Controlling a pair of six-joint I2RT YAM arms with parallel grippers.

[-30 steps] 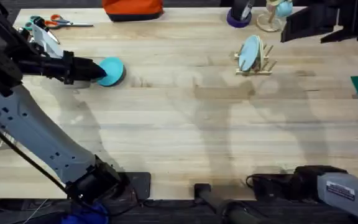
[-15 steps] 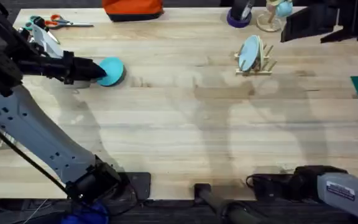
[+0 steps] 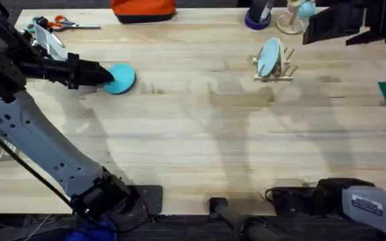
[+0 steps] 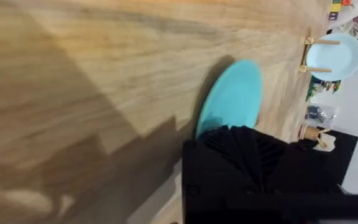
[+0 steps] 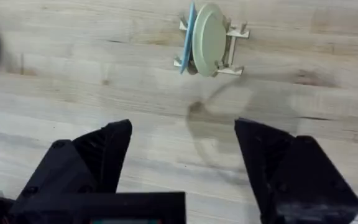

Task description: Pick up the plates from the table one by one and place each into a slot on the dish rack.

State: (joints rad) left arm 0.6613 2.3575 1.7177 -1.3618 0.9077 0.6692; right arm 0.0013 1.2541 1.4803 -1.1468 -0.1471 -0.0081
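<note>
Overhead: racked plate (image 3: 269, 56) stands on edge, tilted left.

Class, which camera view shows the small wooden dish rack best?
The right wrist view: the small wooden dish rack sits unobstructed, pegs visible, holding plates. Overhead shows it farther off; the left wrist view catches it at the edge.

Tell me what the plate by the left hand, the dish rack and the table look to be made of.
Plate: probably plastic; even turquoise, matte, thin rim.
Dish rack: pale unfinished-looking wood with dowel pegs.
Table: butcher-block wood; visible plank seams and grain, slight sheen.
</note>
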